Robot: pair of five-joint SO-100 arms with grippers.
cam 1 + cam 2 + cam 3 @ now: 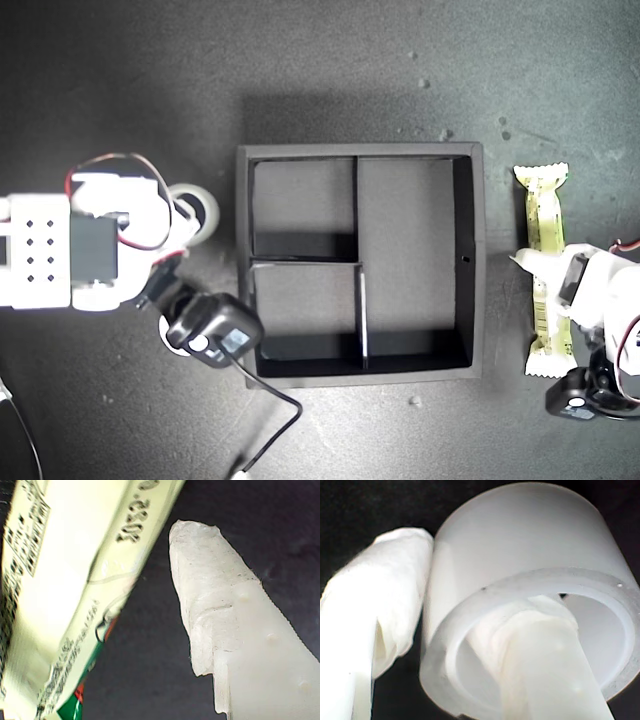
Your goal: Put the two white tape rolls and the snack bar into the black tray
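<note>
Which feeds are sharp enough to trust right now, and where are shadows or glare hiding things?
Exterior view: sharp, but shadows darken the tray along its inner walls. First wrist view: the snack bar is close and blown out, print only partly legible. Second wrist view: the tape roll is overexposed and soft, one finger inside it, one outside.

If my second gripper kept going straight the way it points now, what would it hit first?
Likely the dark tabletop. My second gripper already straddles the wall of a white tape roll, one finger inside the ring, the other outside. Nothing else shows ahead, though depth is unclear.
</note>
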